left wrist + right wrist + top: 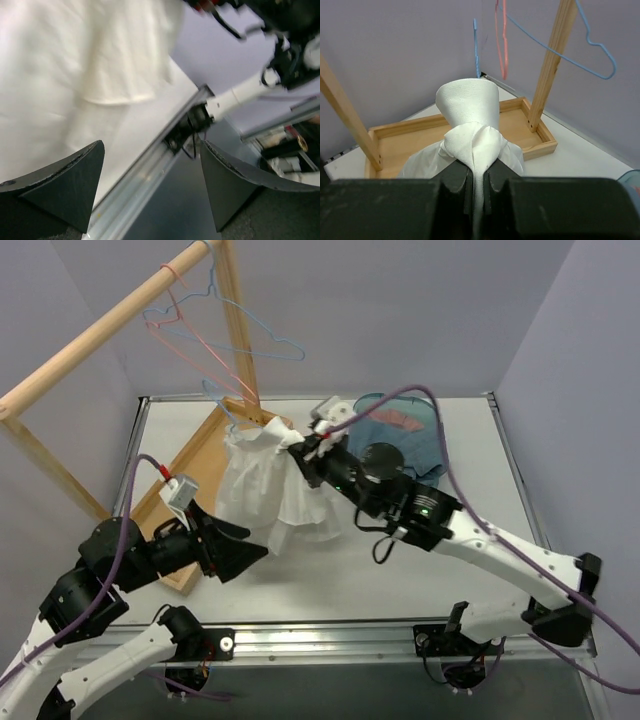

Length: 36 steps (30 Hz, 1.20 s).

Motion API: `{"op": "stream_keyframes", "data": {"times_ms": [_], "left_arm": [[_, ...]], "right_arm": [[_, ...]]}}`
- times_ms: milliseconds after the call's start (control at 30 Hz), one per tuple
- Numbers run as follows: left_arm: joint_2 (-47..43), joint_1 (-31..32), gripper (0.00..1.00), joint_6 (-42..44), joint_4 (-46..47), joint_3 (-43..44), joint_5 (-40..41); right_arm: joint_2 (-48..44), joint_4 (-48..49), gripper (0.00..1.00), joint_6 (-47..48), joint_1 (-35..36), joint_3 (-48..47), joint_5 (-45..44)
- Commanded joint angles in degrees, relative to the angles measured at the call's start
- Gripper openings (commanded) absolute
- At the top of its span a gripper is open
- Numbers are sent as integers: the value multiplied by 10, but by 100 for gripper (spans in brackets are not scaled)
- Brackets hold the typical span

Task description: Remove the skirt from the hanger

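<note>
White-and-black arms (500, 540), purple cables (405, 391), green indicator light (424, 508), black wedge-shaped claw fingers (60, 190)

A pale wooden garment rack (100, 332) is standing at the left of the white surface (340, 585), its shallow wooden tray base (205, 455) lying flat. A teal bin with blue and pink cloth in it is standing toward the far right, apart from the tray.

The skirt (265, 485) is soft matt cloth; the rack (90, 338) is smooth bare wood.
</note>
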State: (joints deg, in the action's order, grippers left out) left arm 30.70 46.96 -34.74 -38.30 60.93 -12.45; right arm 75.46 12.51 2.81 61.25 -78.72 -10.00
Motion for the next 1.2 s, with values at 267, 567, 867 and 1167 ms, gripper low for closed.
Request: {"op": "stream_keyframes", "data": {"times_ms": [267, 567, 867, 1167], "left_arm": [[200, 2, 93, 56, 24, 247, 200], [306, 2, 95, 46, 113, 281, 172], [349, 2, 95, 34, 147, 307, 153], [374, 2, 89, 30, 155, 302, 149]], "right_arm": [[-296, -108, 0, -67, 10, 70, -22], [-358, -168, 0, -105, 11, 72, -4], [-363, -175, 0, -107, 10, 69, 9], [-360, -151, 0, -105, 9, 68, 16]]}}
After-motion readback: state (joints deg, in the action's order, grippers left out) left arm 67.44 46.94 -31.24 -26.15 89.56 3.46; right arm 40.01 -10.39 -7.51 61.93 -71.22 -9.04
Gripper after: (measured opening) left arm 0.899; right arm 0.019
